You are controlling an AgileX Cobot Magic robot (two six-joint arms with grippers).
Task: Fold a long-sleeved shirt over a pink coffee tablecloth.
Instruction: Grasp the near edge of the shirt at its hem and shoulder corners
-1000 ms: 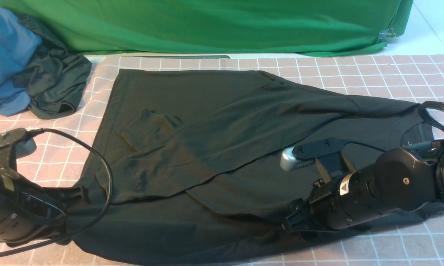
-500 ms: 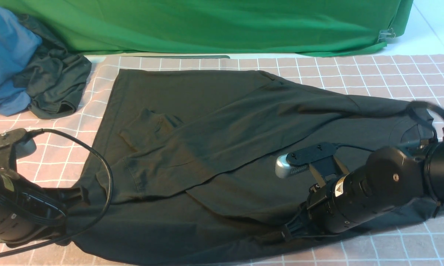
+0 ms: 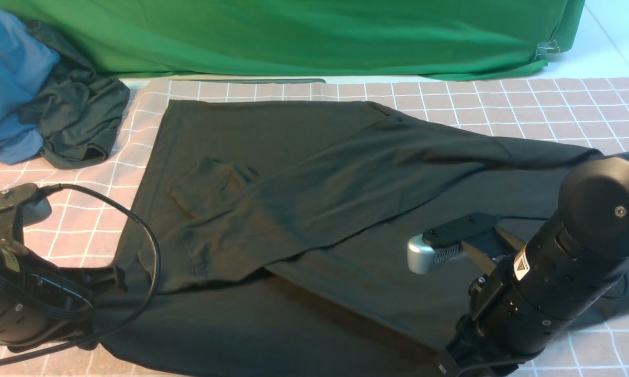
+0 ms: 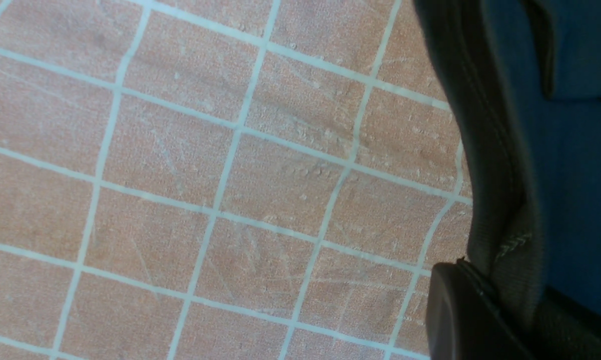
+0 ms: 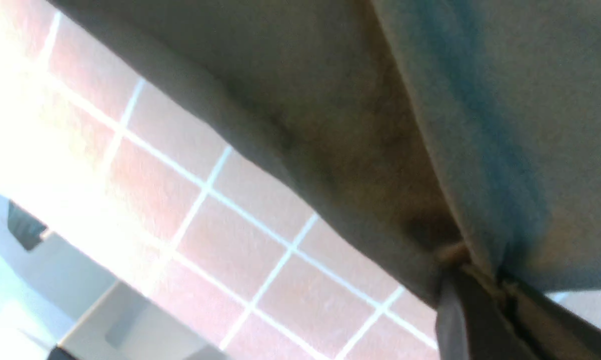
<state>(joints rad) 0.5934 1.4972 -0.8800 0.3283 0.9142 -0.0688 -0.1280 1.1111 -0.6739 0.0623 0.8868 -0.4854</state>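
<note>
From the front, the left arm lies low at the near left, its left gripper (image 3: 105,280) pushed against the near-left hem corner of the long-sleeved shirt (image 3: 293,209), where the cloth bunches up. The right arm slants steeply down at the near right, and the right gripper (image 3: 448,361) meets the shirt's near edge, its fingertips hidden there. The shirt lies spread across the pink coffee tablecloth (image 3: 503,104) with both sleeves folded over its body. A blue garment (image 3: 11,78) and a crumpled dark garment (image 3: 79,120) sit at the far left, apart from the shirt, and a green cloth (image 3: 293,36) hangs behind. In the left wrist view, the stitched hem runs down beside a dark finger (image 4: 460,315) and is pinched against it, with bare grid cloth alongside. In the right wrist view, the fingers (image 5: 455,310) are clenched on a gathered fold of shirt, which is held lifted above the tablecloth.
</note>
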